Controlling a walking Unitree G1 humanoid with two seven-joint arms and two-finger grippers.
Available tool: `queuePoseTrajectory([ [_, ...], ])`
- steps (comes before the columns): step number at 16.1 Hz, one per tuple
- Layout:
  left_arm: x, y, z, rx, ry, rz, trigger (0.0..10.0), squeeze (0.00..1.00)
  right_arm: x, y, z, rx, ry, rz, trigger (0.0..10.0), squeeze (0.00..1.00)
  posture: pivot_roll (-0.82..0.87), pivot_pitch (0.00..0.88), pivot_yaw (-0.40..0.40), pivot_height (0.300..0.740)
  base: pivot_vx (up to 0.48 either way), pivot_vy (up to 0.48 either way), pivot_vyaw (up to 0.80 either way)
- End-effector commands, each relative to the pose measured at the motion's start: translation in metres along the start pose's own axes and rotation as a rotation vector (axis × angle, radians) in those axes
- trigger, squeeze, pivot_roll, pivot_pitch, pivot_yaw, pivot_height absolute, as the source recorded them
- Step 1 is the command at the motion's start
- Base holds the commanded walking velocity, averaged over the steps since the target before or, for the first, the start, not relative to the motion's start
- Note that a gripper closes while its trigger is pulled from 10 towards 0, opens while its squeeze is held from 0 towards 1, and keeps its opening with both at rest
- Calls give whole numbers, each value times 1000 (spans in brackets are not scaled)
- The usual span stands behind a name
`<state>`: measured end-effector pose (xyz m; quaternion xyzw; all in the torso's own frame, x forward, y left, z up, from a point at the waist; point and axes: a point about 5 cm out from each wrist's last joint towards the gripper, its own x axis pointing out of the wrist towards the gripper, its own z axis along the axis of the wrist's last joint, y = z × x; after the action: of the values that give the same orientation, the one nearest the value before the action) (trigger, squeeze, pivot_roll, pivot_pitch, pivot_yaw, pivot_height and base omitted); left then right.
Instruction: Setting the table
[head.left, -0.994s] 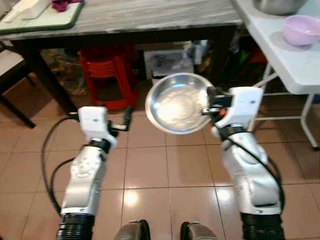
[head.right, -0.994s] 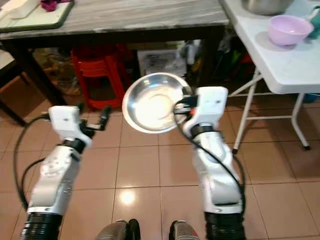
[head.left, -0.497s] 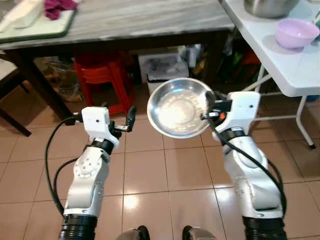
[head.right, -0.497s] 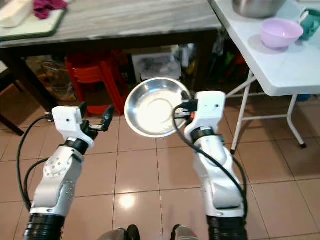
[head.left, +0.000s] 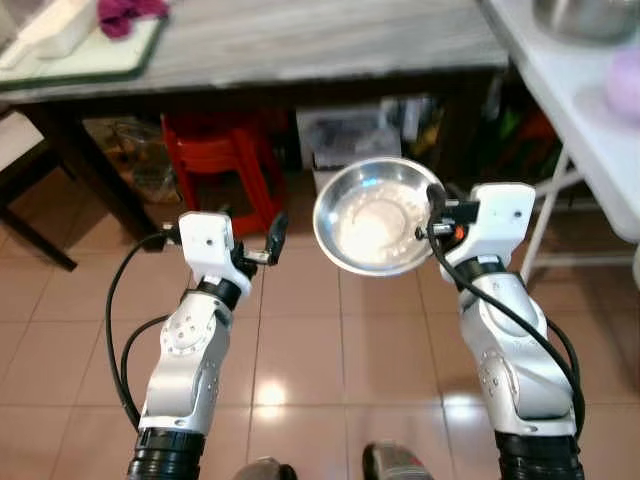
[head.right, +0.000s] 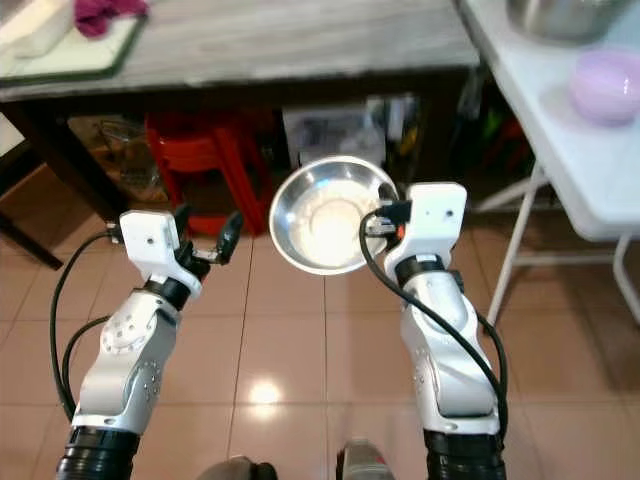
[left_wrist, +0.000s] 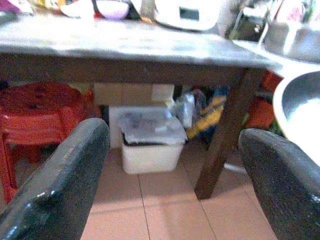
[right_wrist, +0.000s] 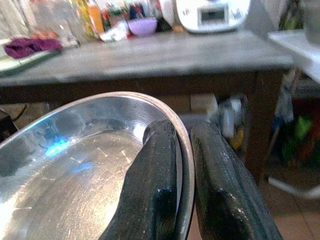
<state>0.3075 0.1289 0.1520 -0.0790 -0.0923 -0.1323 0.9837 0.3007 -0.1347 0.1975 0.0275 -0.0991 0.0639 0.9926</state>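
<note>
In right gripper (right_wrist: 182, 165): clamping steel bowl (head.left: 375, 215) rim
Left gripper (left_wrist: 175, 175): hanging spread apart, carrying nothing
Progress: carrying stage, placing on table (head.left: 300, 45) ahead pending

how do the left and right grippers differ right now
The right gripper is shut on the rim of a steel bowl, one finger inside the rim and one outside. The left gripper is open and holds nothing. Both are raised at about the same height over the tiled floor, before the dark table.
</note>
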Motion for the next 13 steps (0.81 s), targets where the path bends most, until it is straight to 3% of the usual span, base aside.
queuePoseTrajectory([
  [1,-5,9,0,13,7,19,10000,0,1,10,4,21,-18,32,10000,0,-166,203,52,740,379,0,413],
  [13,-5,5,0,3,11,-4,10000,0,2,10,2,41,-12,19,10000,0,-165,197,52,740,389,0,0],
])
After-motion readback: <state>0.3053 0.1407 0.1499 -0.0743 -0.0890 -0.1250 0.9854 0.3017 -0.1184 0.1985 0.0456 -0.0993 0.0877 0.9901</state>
